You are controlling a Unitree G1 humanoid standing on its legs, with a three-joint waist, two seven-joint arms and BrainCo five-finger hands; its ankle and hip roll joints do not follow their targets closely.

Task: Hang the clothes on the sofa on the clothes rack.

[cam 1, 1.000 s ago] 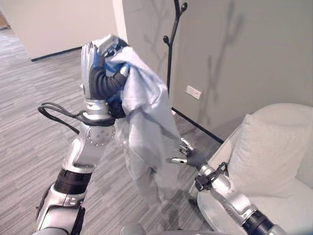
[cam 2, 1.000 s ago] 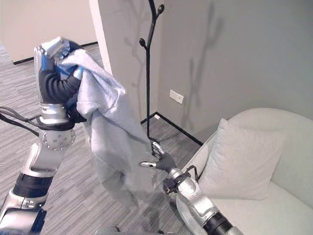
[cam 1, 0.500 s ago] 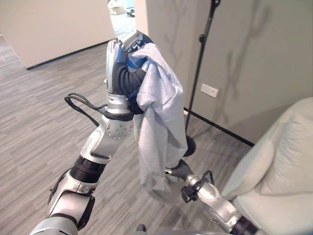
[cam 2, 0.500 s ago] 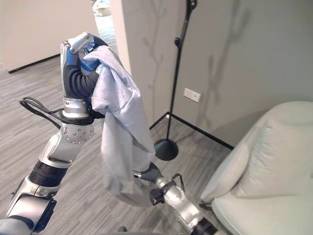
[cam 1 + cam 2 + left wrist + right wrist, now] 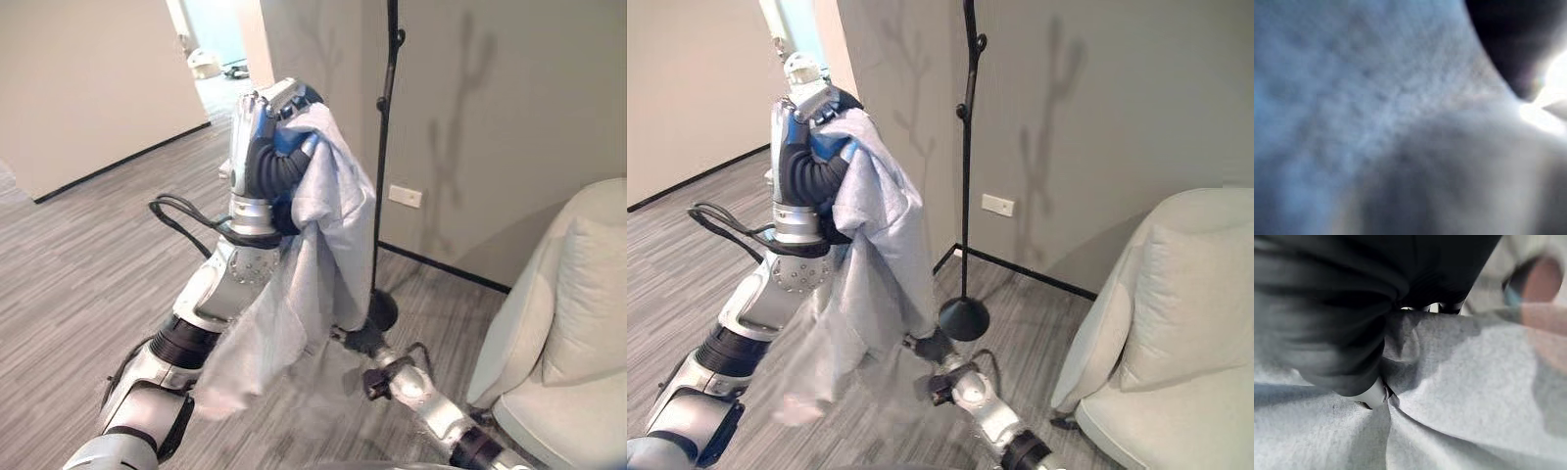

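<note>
1. A pale grey garment (image 5: pixel 328 245) is held up high by the left hand (image 5: pixel 263 147), just beside the rack (image 5: pixel 384 147) — a thin black pole with short branch pegs.
2. The left hand's fingers are curled round the bunched top of the garment; the cloth is draped over the hand's far side, toward the rack.
3. From the hand the garment hangs down in long folds, its lower edge flaring out away from the rack, low beside the left arm.
4. In the left wrist view the cloth (image 5: pixel 1376 117) is pressed right up against the camera.
5. The right hand (image 5: pixel 933 346) is seen low down, near the rack's round black base (image 5: pixel 963 318), at the bottom part of the garment.
6. In the right wrist view grey cloth (image 5: pixel 1449 396) lies bunched against the dark cover, with a fold gathered by it — the right hand's fingers are closed on the cloth.
7. The garment is not yet on any peg of the rack.
8. A light sofa (image 5: pixel 578 392) with a cushion (image 5: pixel 1190 294) is seen to the right of the rack.
9. The rack stands on grey striped floor (image 5: pixel 78 264) against a grey wall (image 5: pixel 529 117).
</note>
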